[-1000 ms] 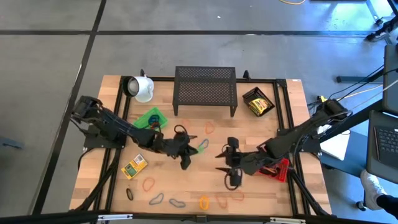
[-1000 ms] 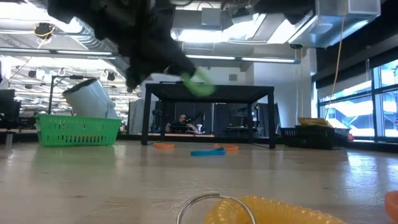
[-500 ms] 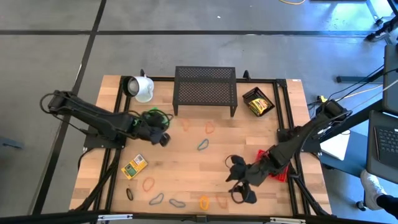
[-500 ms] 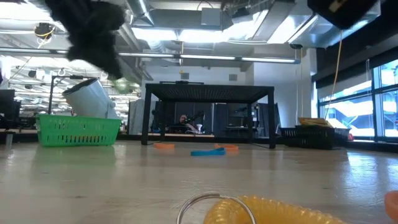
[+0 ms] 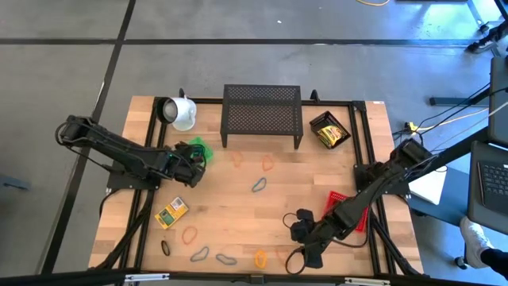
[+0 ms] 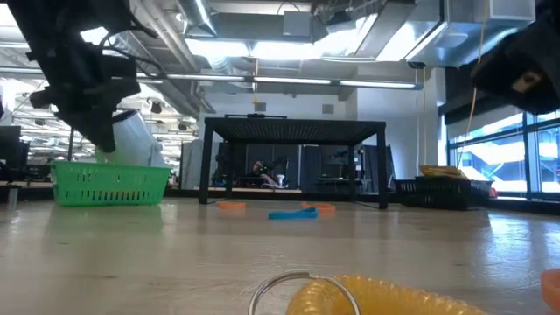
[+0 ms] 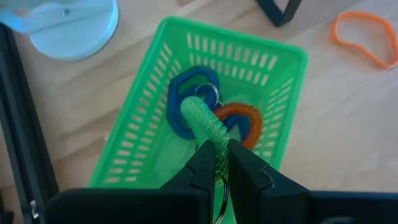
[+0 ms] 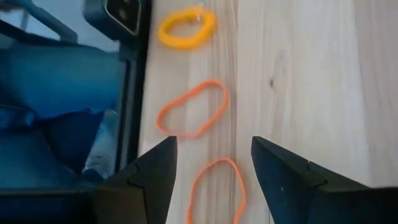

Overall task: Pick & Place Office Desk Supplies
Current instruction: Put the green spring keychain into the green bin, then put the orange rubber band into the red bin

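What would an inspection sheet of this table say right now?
Surface: wooden table, no spills seen.
Job's things: loops scattered along the near edge; green coil over the green basket, which holds blue and orange loops; yellow box on the table.
Clutter: white mug, black mesh shelf.
Grippers: left tool shut on the green coil; right tool open above orange loops.
Cables: some at the far right on the floor.
Surroundings: workshop hall.

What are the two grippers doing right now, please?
Left gripper: shut on the green coiled loop, over the green basket.
Right gripper: open, holding nothing, above an orange loop.
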Tool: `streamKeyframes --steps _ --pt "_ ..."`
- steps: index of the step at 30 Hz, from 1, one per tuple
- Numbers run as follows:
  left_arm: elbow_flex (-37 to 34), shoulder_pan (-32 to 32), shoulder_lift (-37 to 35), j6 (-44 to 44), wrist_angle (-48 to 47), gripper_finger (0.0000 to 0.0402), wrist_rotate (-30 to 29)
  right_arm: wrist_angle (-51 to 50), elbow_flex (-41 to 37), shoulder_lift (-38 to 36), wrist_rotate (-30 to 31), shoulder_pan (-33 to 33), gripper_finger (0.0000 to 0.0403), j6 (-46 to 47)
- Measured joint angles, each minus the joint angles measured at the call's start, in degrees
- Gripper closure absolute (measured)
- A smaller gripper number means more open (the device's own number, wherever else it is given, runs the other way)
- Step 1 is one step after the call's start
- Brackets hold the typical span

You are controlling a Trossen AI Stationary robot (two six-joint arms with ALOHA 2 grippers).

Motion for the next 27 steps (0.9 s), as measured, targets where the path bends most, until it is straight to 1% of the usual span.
streamKeyframes --steps 5,11,20,27 --pt "-0.7 0.0 0.0 -1.0 0.1 0.0366 2.4 -1.3 0.0 1.9 0.0 0.0 0.0195 0.7" --pt "-1.1 0.0 0.0 -2.0 0.0 0.0331 5.6 -3.4 0.0 2.8 -1.2 0.0 0.0195 3.0" --pt "-0.4 0.0 0.0 0.1 -0.2 0.0281 4.7 -6.5 0.0 2.8 -1.0 0.0 0.0195 3.0" --pt "4.4 0.0 -0.2 3.7 -0.3 0.0268 2.2 -8.1 0.0 3.7 0.7 0.1 0.0195 -0.7"
